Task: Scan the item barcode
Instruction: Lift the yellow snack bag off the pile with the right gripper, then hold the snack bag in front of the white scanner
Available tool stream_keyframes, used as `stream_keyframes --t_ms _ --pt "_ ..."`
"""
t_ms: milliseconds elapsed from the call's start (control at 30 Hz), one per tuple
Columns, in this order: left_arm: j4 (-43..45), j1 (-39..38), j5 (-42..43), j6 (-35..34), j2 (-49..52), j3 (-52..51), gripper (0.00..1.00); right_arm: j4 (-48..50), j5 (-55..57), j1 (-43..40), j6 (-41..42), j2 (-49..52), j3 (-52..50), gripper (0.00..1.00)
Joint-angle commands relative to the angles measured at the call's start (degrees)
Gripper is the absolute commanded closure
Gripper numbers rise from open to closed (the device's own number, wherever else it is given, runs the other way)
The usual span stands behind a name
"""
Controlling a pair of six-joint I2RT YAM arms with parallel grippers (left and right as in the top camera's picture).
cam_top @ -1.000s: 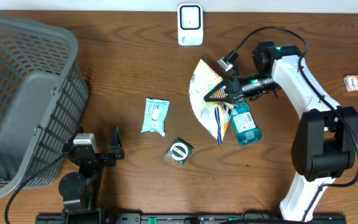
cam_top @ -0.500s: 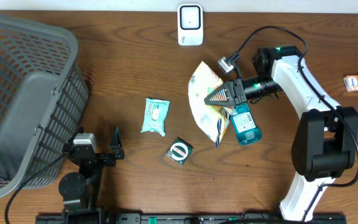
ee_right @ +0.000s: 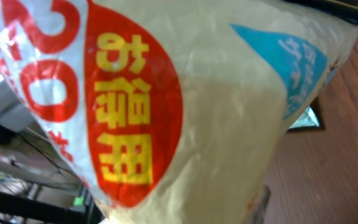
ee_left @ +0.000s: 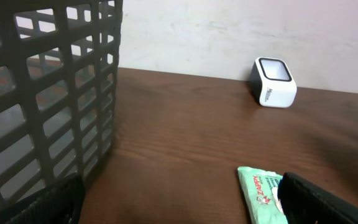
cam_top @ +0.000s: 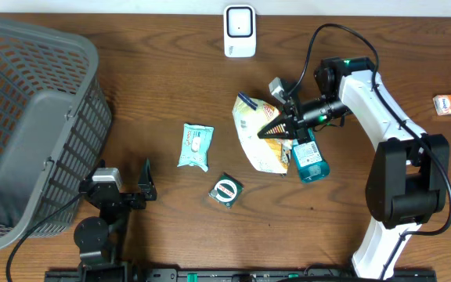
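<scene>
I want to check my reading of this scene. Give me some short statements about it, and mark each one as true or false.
1. The right gripper is shut on the cream plastic snack bag with red print. True.
2. The mint-green flat packet lies inside the grey plastic lattice basket. False: it lies on the brown wooden table, outside the basket.
3. The white box-shaped scanner stands at the far edge of the table, apart from the snack bag. True.
4. The left gripper holds the blue plastic bottle. False: the left gripper is open and empty near the basket. The bottle lies beside the snack bag.
</scene>
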Motion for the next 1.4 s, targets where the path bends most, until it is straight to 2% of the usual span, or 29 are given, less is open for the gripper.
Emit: stream_keyframes --t_ms 0,200,367,567,667,767,833,1167,1367 --pt "-1.9 0.02 0.7 0.15 -0.09 -0.94 0.02 -0.04 -1.66 0.33 -4.63 -1.07 -0.02 0.99" --pt "-1.9 0.02 0.72 0.15 -0.09 -0.94 0.02 -0.09 1.22 0.55 -0.42 -1.11 0.2 0.99" --pt "-1.9 0.02 0.72 0.15 -0.09 -0.94 0.02 -0.85 12.72 0.76 10.08 -1.22 4.68 0.99" --pt "-1.9 0.02 0.72 0.15 -0.09 -0.94 0.02 -3.82 21.22 1.66 15.23 -1.25 11.96 0.99" --pt "-1.9 0.02 0.7 0.15 -0.09 -0.94 0.02 2.25 32.35 2.62 24.55 -1.25 13.14 0.99" --pt "-1.9 0.02 0.72 0.15 -0.09 -0.94 0.02 13.94 51.01 4.42 39.26 -1.22 13.11 0.99" --pt "-1.9 0.02 0.72 0.15 -0.09 -0.94 0.02 20.17 58.18 5.62 42.88 -1.22 13.11 0.99" --pt "-1.9 0.02 0.72 0.15 -0.09 -0.94 0.02 43.63 80.56 10.69 40.19 0.0 13.11 0.99" --pt "-1.9 0.02 0.72 0.15 -0.11 -0.94 0.02 56.11 89.79 12.37 33.4 4.39 13.2 0.99"
